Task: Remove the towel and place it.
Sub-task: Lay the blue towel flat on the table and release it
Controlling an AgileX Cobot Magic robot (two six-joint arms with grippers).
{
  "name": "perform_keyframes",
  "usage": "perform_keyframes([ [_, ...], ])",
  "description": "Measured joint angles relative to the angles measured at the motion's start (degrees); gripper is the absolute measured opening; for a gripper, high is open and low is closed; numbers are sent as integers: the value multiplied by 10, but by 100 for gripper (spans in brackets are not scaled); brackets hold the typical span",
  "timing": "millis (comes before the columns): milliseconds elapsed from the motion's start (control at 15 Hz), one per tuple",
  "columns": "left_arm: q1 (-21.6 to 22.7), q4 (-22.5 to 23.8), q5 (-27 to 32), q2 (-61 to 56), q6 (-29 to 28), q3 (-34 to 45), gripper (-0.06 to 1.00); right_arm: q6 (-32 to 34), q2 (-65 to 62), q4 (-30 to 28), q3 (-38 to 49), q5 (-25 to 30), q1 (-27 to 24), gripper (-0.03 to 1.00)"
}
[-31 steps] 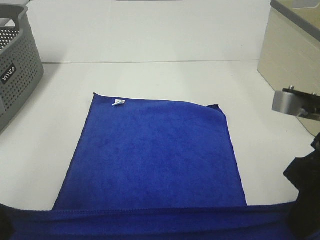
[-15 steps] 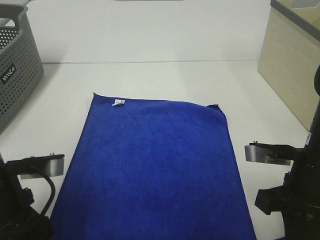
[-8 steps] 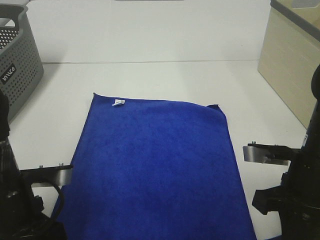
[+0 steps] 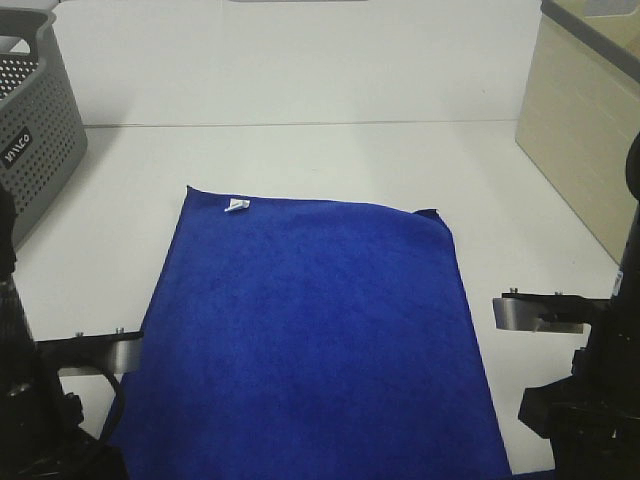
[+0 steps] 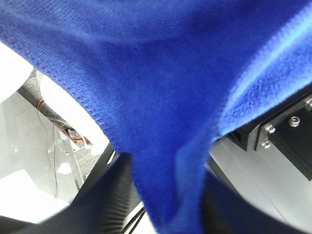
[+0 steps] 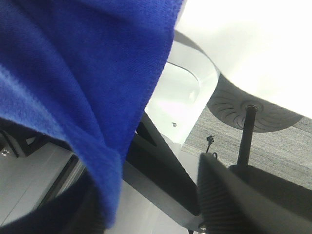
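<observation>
Left wrist view is partly filled with blue cloth. One left gripper (image 5: 165,204) shows there, with two dark fingers (image 5: 105,195) and a fold of the towel (image 5: 146,87) hanging down between them. The cloth touches both fingers, and it is not clear if they pinch it or just stand beside it.

Seen from the right wrist, one right gripper (image 6: 146,204) has its jaws spread. The towel lies over one finger, and the other ribbed finger (image 6: 224,190) stands apart from the cloth with an open gap between.

From the high camera, two black arms show at the near edge: the left arm (image 4: 30,400) at 7 o'clock and the right arm (image 4: 600,400) at 5 o'clock. Between them lies the one towel, spread flat on the white table (image 4: 330,155), from the middle down to 6 o'clock. Its far right corner is folded a little. One small white tag (image 4: 236,206) sits at the towel's 11 o'clock corner; no writing on it can be read.

Farther back, at 10 o'clock, stands one grey basket (image 4: 35,150) with holes in its wall. It has one dark label with white letters, too small to read for sure. At 2 o'clock stands one beige box (image 4: 585,130) with a grey rim.
</observation>
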Motion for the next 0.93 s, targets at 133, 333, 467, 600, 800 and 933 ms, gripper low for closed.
perform_keyframes([
  [133,0,2,2,-19,0,0,60,0,0,2,0,0,-1,59],
  [333,0,2,10,-41,0,-7,70,1,-1,4,0,1,-1,65],
  [467,0,2,11,-58,0,-24,70,2,-1,4,0,10,-1,72],
  [600,0,2,14,-68,0,-45,70,17,-1,10,0,18,-1,74],
  [800,0,2,34,-70,0,-61,70,22,-2,19,0,39,-1,75],
  [933,0,2,40,-70,0,-61,70,-11,-23,76,1,39,-1,76],
])
